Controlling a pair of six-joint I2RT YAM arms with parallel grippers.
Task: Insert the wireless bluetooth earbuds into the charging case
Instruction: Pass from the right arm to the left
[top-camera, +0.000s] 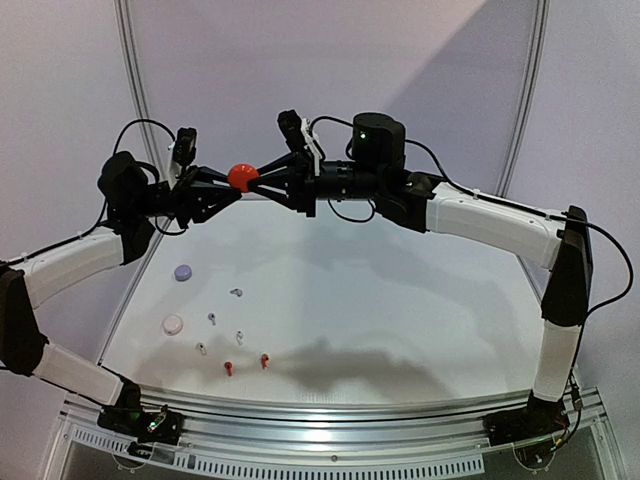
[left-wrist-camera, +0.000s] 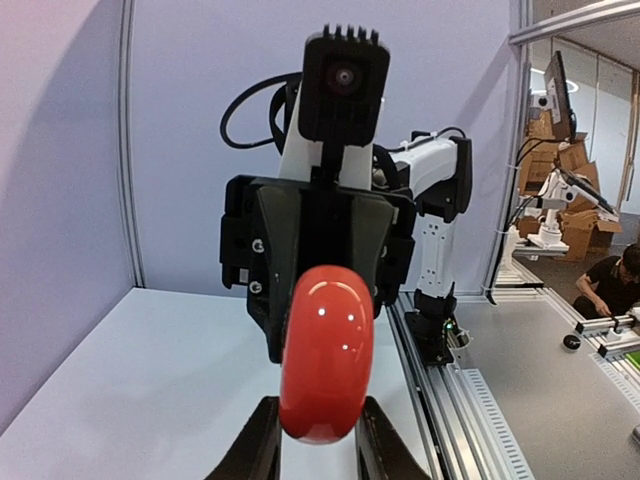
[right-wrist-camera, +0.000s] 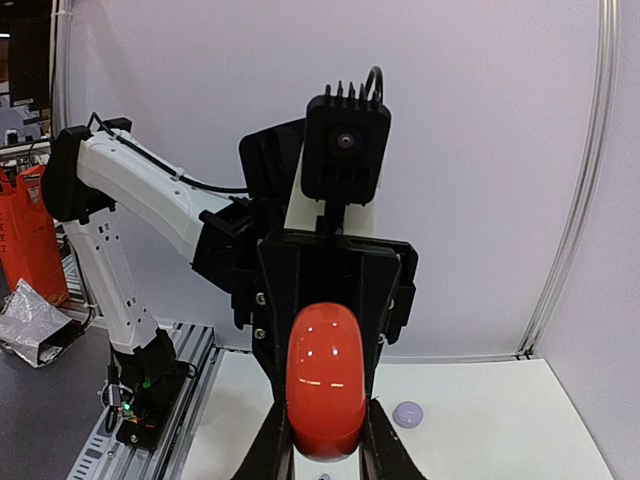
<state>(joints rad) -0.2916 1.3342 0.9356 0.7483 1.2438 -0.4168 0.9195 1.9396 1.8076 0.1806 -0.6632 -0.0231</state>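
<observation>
One grip: my right gripper pinches the red case, jaws nearly closed on its opposite sides, my left gripper's jaws still part open around it, high over the table.
Task things: all six earbuds lie loose at the table's front-left, none in a case.
Step, as I judge: prise this case open.
How: hold one half firm and pull apart evenly without twisting, or it slips out.

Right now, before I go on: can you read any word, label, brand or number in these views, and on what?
No text can be read in any view.
The red case: glossy, no marking shows.
The cardboard boxes in the background: any print is too blurred.
The orange object at the left edge: too blurred.
</observation>
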